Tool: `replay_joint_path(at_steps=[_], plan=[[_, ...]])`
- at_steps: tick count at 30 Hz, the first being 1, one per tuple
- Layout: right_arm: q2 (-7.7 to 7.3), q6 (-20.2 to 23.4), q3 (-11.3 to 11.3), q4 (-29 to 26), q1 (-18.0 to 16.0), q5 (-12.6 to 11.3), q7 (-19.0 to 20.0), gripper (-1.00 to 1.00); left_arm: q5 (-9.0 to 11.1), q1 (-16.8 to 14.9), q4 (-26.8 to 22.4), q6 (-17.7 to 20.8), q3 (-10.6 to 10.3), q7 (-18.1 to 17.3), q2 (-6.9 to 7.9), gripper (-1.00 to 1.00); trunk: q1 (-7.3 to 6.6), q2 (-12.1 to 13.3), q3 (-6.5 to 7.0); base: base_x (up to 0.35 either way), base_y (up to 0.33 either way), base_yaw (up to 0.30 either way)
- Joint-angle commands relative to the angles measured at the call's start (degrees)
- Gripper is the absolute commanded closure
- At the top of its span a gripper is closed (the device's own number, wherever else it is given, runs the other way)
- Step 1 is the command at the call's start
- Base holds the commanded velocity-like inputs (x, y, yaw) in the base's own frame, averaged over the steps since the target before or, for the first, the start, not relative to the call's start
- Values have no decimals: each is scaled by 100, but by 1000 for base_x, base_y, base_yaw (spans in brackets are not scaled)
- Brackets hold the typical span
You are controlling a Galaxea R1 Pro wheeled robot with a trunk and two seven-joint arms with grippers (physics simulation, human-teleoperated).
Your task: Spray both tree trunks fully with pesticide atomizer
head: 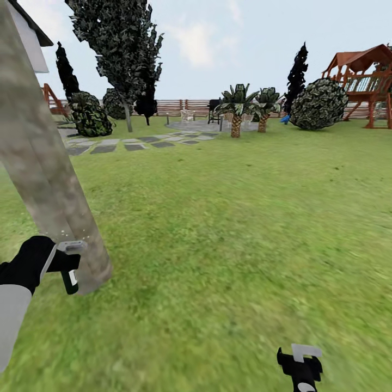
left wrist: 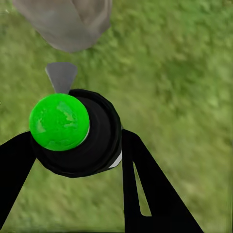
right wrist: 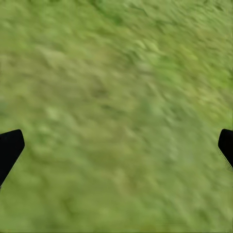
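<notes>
A thick, pale grey-brown mottled tree trunk [head: 49,179] leans up the left side of the head view, and its foot [left wrist: 68,22] meets the lawn. My left gripper [head: 66,265] is shut on the pesticide atomizer [head: 69,280], a stubby black sprayer with a pale band, held right beside the trunk near the ground. In the left wrist view the atomizer [left wrist: 94,141] shows a green top and a grey nozzle [left wrist: 61,76] that points at the trunk's foot, with a black finger [left wrist: 145,194] on each side. My right gripper [head: 302,363] hangs open over bare grass, its fingertips [right wrist: 9,148] far apart.
Farther back stands another leafy tree with a pale trunk [head: 128,117], beside stepping stones [head: 125,144]. Dark bushes [head: 318,103], short palms [head: 236,122], a play tower [head: 367,81] and a slatted wooden fence [head: 179,106] ring the open lawn [head: 245,228].
</notes>
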Motion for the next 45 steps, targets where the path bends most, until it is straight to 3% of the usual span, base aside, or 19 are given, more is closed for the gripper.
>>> replay_joint_path(at_steps=[1, 19, 34, 45], plan=[[0, 0, 0, 0, 0, 0, 0, -100, -1, 2, 2, 0, 0, 1, -1, 100, 0, 0, 0, 138, -273, 276], [0, 0, 0, 0, 0, 0, 0, -100, -28, 11, 7, -1, 52, 34, 37, 100, 0, 0, 0, 164, -252, 235], [0, 0, 0, 0, 0, 0, 0, -100, -37, 62, 16, -25, 49, 64, 63, 100, 0, 0, 0, 66, -15, 218], [0, 0, 0, 0, 0, 0, 0, -100, -37, 66, 92, -52, 22, 86, 55, 100, 0, 0, 0, 204, -158, 22]])
